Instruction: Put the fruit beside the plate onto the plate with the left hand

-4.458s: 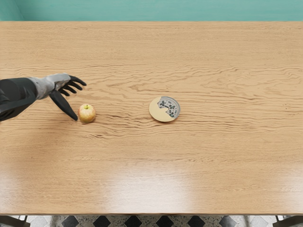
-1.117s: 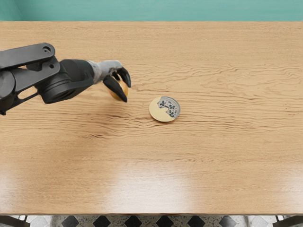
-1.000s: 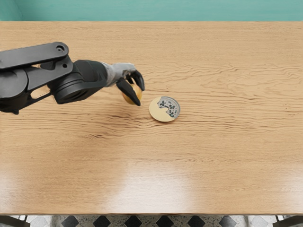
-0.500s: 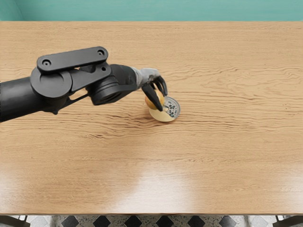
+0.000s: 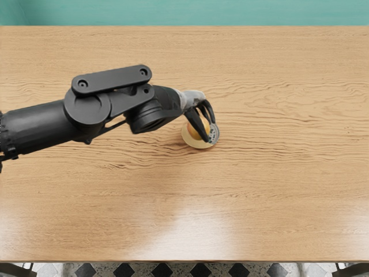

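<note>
A small round plate (image 5: 192, 141), cream with a grey patterned part, lies near the middle of the wooden table (image 5: 277, 190). My left hand (image 5: 200, 122) hovers directly over it, its dark fingers curled around a yellow-red apple (image 5: 195, 127). The apple shows only partly between the fingers. Whether it touches the plate I cannot tell. The left arm reaches in from the left edge across the table. No right arm shows.
A teal wall (image 5: 184, 11) runs behind the table's far edge. A checkered floor (image 5: 161, 270) shows below the near edge.
My left hand has carried the apple rightwards from its spot at the left of the table; it now sits over the plate, a little further right and lower than half a second ago.
</note>
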Robot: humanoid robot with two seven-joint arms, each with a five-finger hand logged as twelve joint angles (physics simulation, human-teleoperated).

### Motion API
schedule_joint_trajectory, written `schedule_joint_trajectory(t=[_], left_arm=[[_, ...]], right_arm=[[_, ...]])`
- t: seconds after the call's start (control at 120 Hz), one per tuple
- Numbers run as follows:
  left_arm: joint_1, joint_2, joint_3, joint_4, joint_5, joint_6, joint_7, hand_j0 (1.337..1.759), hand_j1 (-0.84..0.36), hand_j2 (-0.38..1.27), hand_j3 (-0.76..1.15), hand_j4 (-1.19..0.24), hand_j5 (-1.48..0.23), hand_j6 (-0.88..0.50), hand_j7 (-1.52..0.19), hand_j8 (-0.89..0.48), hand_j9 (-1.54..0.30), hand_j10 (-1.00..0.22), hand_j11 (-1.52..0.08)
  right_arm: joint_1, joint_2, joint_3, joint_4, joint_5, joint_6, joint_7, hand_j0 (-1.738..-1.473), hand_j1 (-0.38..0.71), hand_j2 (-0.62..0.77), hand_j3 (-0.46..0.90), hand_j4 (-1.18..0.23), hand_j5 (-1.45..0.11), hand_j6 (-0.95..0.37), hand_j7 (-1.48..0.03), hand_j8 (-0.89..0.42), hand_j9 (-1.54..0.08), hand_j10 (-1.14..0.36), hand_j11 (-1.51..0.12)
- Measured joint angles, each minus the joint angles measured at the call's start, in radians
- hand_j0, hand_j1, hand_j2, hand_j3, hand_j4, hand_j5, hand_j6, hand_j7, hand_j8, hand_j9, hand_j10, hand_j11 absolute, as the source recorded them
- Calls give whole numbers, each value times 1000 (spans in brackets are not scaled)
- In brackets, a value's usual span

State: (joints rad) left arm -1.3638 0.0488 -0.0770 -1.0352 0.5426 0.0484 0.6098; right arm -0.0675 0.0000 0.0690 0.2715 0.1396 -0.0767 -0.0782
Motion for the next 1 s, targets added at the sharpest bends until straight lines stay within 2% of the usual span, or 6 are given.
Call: schedule_joint_trajectory(t=[0.117,0.283,0.75,0.833,0.917,1.0], left_arm=[[0,-4,-1,14,4,6,0,1647,-334,389,0,-696,-975,-506,-978,-313,-977,-432,-989],[0,-7,-2,21,9,14,1,1653,-236,221,0,-548,-744,-470,-746,-390,-746,-439,-750],[-3,-26,-50,33,6,17,1,1658,1,72,0,-298,-388,-291,-388,-272,-389,-281,-390],[1,85,-95,-7,-6,13,1,1658,15,65,0,-284,-369,-279,-369,-266,-370,-272,-371],[23,260,-147,-111,-59,2,1,1658,24,60,0,-274,-357,-271,-357,-262,-358,-267,-358],[163,329,-253,-205,-90,-59,1,1658,30,57,0,-268,-349,-266,-349,-260,-349,-263,-349]], right_arm=[[0,0,0,0,0,0,0,-1658,-305,-7,0,-36,-47,-36,-47,-36,-47,-36,-47],[0,0,0,0,0,0,0,-1658,-305,-7,0,-36,-47,-36,-47,-36,-47,-36,-47],[0,0,0,0,0,0,0,-1658,-305,-7,0,-36,-47,-36,-47,-36,-47,-36,-47],[0,0,0,0,0,0,0,-1658,-305,-7,0,-36,-47,-36,-47,-36,-47,-36,-47],[0,0,0,0,0,0,0,-1658,-305,-7,0,-36,-47,-36,-47,-36,-47,-36,-47],[0,0,0,0,0,0,0,-1658,-305,-7,0,-36,-47,-36,-47,-36,-47,-36,-47]])
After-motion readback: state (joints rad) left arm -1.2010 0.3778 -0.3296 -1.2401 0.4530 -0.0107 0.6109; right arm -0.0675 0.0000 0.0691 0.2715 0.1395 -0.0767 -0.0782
